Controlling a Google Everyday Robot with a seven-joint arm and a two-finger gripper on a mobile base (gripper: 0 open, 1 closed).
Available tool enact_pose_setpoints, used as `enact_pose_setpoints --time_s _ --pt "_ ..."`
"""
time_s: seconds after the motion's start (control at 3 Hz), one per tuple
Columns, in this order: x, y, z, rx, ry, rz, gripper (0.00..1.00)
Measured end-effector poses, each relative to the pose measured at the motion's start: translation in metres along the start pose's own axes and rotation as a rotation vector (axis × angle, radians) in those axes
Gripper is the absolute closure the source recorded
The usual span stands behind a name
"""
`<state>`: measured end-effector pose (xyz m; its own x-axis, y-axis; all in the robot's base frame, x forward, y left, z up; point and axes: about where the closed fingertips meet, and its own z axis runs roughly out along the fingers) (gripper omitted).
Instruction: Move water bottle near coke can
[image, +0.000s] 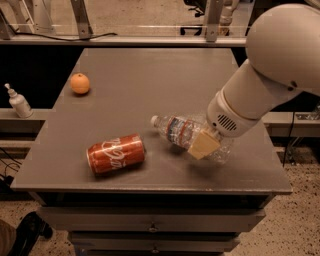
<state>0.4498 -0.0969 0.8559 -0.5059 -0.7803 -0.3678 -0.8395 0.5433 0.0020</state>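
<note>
The water bottle (179, 131) is clear ribbed plastic with a dark label band and a small pale cap pointing left. It is held on its side low over the grey table (150, 75), right of centre. My gripper (204, 145) is shut on the water bottle's thicker right part; a tan finger pad (203, 145) shows in front of it. The coke can (116, 153) lies on its side near the table's front edge, a short gap left of the bottle's cap.
A round orange fruit (80, 83) sits at the table's left edge. A small white pump bottle (18, 101) stands on a shelf left of the table. My large white arm (280, 65) reaches in from the upper right. Drawers are below the tabletop.
</note>
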Motion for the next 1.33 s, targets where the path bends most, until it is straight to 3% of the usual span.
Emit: enact_pose_setpoints --time_s 0.67,1.33 --pt "0.007 0.024 0.005 -0.044 -0.002 0.002 0.60" --pt "0.005 0.037 0.006 -0.075 -0.009 -0.001 0.12"
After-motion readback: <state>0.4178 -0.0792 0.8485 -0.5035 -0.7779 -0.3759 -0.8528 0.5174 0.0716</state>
